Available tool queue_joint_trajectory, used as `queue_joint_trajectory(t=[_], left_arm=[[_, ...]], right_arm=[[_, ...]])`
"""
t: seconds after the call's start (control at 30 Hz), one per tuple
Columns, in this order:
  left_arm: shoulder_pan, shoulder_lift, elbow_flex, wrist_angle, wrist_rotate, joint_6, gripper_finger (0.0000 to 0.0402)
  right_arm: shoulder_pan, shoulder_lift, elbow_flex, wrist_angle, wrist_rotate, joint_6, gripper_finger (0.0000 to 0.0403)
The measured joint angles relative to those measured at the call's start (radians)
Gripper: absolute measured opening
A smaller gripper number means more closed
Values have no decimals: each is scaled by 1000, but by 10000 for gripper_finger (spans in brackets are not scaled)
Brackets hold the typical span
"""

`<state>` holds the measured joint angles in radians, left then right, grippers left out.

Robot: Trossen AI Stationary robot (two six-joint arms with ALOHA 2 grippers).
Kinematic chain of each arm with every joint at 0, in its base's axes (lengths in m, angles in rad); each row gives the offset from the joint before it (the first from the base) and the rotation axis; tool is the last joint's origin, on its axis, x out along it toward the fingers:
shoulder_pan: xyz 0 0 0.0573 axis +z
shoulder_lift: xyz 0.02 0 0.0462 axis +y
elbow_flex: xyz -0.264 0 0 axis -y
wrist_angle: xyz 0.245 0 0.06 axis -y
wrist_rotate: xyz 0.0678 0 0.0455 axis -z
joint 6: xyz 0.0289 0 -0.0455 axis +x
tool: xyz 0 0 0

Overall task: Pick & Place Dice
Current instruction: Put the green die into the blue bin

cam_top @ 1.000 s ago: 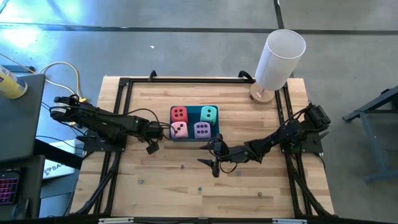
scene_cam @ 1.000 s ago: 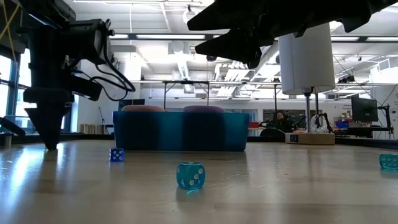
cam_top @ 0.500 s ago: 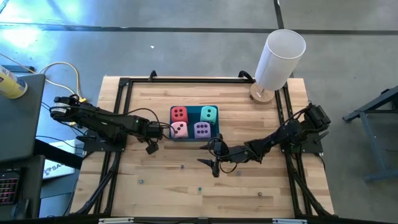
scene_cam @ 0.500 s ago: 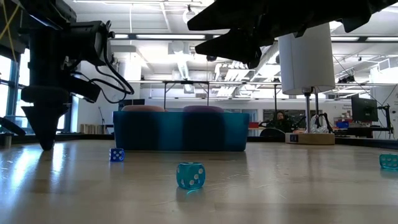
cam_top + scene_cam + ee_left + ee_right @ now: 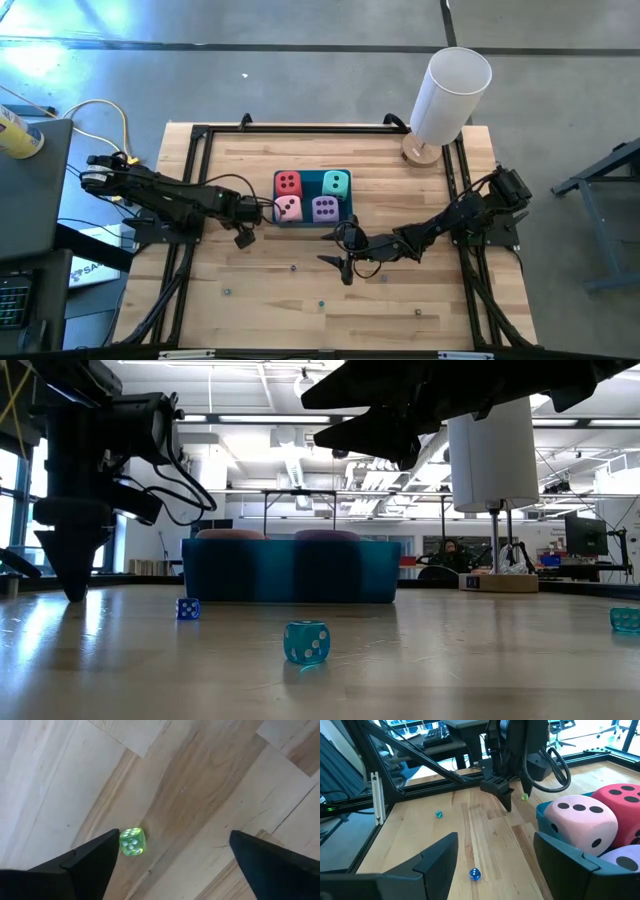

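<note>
The blue tray (image 5: 312,218) sits at the table's middle and holds all four soft dice: red (image 5: 288,183), teal (image 5: 337,184), pink (image 5: 288,207) and purple (image 5: 324,208). My left gripper (image 5: 243,236) stands just left of the tray, pointing down, low over the wood. It is open, and its fingers straddle a tiny green bead die (image 5: 132,841), which lies beside one finger. My right gripper (image 5: 341,263) hovers near the tray's near right corner, open (image 5: 495,837), facing left toward my left arm.
Tiny bead dice lie scattered on the near half of the table: a blue one (image 5: 187,609), a teal one (image 5: 306,642) and another teal one (image 5: 625,619). A white cylinder on a wooden base (image 5: 450,92) stands at the far right corner. Black frame rails (image 5: 200,140) border the table.
</note>
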<state>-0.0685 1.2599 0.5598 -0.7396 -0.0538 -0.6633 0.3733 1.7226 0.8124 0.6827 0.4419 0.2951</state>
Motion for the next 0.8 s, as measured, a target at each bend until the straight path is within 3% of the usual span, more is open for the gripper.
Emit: queue_joint_trajectory(t=[0.43,0.8], left_arm=[[-1,0,0,12,1,-41,216],[-1,0,0,15,-3,-44,124]], right_arm=[[0,0,0,0,0,0,252],[0,0,0,0,0,0,252]])
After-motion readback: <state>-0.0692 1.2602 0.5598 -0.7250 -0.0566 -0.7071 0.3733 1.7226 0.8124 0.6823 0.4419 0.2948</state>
